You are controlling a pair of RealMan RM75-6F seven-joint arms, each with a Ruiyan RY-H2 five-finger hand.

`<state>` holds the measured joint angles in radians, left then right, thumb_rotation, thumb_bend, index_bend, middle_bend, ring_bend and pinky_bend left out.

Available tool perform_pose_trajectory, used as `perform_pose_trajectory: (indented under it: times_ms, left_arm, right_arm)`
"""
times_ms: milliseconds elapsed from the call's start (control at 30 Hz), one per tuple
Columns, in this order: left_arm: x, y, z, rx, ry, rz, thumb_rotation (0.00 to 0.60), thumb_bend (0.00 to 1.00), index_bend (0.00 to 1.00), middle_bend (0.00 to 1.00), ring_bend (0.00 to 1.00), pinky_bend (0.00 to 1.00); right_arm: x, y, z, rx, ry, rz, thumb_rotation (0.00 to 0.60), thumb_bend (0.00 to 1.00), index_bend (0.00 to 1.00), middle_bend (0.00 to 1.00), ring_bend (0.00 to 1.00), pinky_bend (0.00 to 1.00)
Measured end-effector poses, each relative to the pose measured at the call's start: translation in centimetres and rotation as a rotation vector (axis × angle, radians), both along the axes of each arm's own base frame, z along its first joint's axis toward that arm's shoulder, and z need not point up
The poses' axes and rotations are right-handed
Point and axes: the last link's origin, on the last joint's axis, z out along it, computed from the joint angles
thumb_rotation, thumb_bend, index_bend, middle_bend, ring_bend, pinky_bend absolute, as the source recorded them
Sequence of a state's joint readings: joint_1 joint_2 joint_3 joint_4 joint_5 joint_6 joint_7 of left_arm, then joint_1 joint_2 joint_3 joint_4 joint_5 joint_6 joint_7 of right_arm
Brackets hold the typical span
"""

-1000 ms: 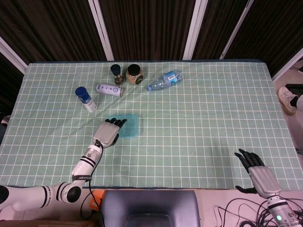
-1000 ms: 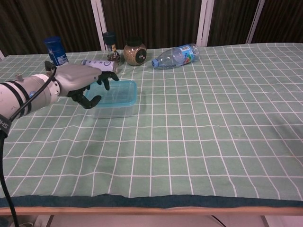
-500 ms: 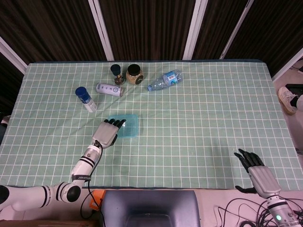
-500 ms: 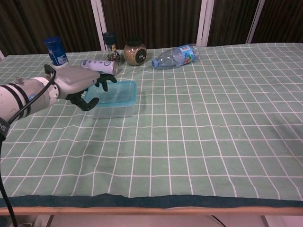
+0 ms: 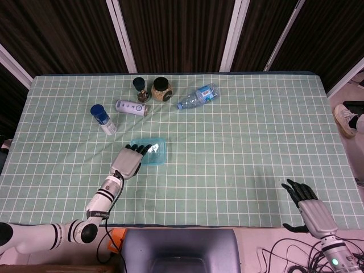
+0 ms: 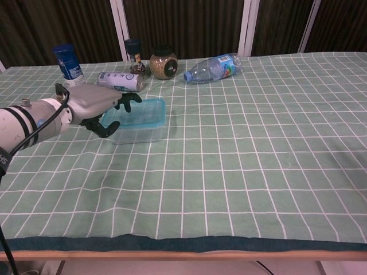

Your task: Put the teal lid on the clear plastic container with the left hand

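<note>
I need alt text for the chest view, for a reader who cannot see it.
The left hand reaches over the near-left edge of a clear container with its teal lid on, on a green checked table. Behind lie jars and a water bottle.

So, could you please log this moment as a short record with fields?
lid: teal lid sits on the clear plastic container
left hand: left hand at the container's left edge, fingers over the lid
right hand: right hand holds nothing, fingers apart, near the front table edge
behind: clear plastic water bottle lying on its side
</note>
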<state>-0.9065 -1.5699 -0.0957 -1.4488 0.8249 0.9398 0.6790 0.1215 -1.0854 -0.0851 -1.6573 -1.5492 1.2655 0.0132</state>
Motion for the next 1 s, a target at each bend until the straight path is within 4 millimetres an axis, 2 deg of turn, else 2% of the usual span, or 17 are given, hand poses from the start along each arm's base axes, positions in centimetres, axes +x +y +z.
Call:
perform_pose_trajectory:
  times_ms: [233,467,567,700,1000]
  left_arm:
    - [1.2,0.2,1.1,0.048,-0.031,-0.071,0.600,0.58,0.09,0.25,0.21,0.24]
    - [2.1,-1.4,3.0,0.053,-0.080,-0.116,0.600,0.58,0.08,0.26,0.22,0.28]
    - [1.4,-2.5,3.6,0.042,-0.069,-0.115,0.600,0.58,0.08,0.26,0.23,0.28]
    - [0.2,-3.7,3.4,0.027,-0.036,-0.113,0.600,0.58,0.07,0.26,0.23,0.28]
    - [-0.5,-3.9,2.3,0.015,-0.008,-0.111,0.600,0.58,0.07,0.26,0.23,0.28]
  right_arm:
    - [0.0,0.0,0.1,-0.002,0.000,-0.001,0.600,0.29,0.00,0.00,0.00,0.00]
    - [0.0,0.1,0.0,0.000,0.002,0.003,0.600,0.29,0.00,0.00,0.00,0.00]
    - [0.1,0.1,-0.1,0.005,0.004,0.005,0.600,0.29,0.00,0.00,0.00,0.00]
    - [0.2,0.1,-0.2,0.008,0.005,0.008,0.600,0.29,0.00,0.00,0.00,0.00]
    - [0.1,0.1,-0.2,0.005,0.004,0.004,0.600,0.29,0.00,0.00,0.00,0.00]
